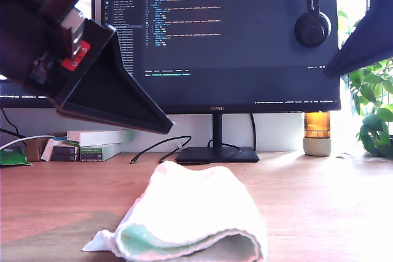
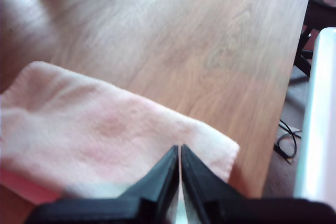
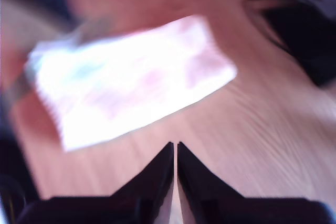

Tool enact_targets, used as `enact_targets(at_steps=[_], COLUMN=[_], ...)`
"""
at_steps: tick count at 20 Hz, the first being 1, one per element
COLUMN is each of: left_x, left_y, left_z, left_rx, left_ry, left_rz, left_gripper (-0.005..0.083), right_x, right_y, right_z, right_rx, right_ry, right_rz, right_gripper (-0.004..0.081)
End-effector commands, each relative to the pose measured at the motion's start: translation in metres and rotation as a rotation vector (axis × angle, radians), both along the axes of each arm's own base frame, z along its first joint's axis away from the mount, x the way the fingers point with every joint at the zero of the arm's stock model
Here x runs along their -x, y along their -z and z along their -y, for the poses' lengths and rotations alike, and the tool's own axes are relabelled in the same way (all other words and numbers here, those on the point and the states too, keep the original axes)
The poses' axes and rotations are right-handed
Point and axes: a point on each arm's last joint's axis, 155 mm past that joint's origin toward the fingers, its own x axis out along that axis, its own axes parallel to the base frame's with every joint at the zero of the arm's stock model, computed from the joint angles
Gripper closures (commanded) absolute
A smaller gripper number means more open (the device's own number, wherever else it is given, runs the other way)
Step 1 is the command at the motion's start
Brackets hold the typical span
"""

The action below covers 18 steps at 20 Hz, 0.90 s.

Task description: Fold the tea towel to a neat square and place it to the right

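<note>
**Towel folded low in the frame, both grippers above it**

The tea towel [image 1: 196,216] lies folded on the wooden desk [image 1: 319,200], at the lower centre of the exterior view, its long axis running toward the monitor. My first gripper [image 2: 180,153] has its jaws together over one corner of the towel, holding nothing. My second gripper [image 3: 175,150], jaws also together, hangs over bare wood beside the towel's long edge. Open desk lies toward the exterior view's right.
</note>
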Motion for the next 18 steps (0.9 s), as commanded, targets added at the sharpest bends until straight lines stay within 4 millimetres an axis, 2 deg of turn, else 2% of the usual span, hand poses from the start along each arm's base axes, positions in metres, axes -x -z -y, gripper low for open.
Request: enact_targets(at_steps=[1, 4, 8, 11, 14, 18], left_x=[0.002, 0.003, 0.008, 0.009, 0.008, 0.008], left_y=[0.017, 0.03, 0.041, 0.045, 0.046, 0.044], left_z=[-0.001, 0.003, 0.006, 0.006, 0.006, 0.007], left_rx=[-0.03, -0.046, -0.063, -0.073, -0.074, -0.068], left_ry=[0.007, 0.023, 0.056, 0.066, 0.067, 0.069], left_rz=[-0.018, -0.046, -0.072, -0.07, -0.07, -0.067], left_gripper=[0.0793, 0.0793, 0.0793, 0.0793, 0.0793, 0.0793], right_x=[0.006, 0.012, 0.018, 0.024, 0.025, 0.027], right_y=[0.013, 0.027, 0.039, 0.045, 0.055, 0.054], right_z=[-0.005, -0.01, -0.021, -0.031, -0.032, -0.042], right_rx=[0.064, 0.182, 0.151, 0.177, 0.13, 0.107], right_ry=[-0.071, -0.191, -0.198, -0.297, -0.206, -0.255], right_rz=[0.0, 0.031, -0.053, -0.048, -0.156, -0.151], right_gripper=[0.0783, 0.0781, 0.0782, 0.0782, 0.0782, 0.0782])
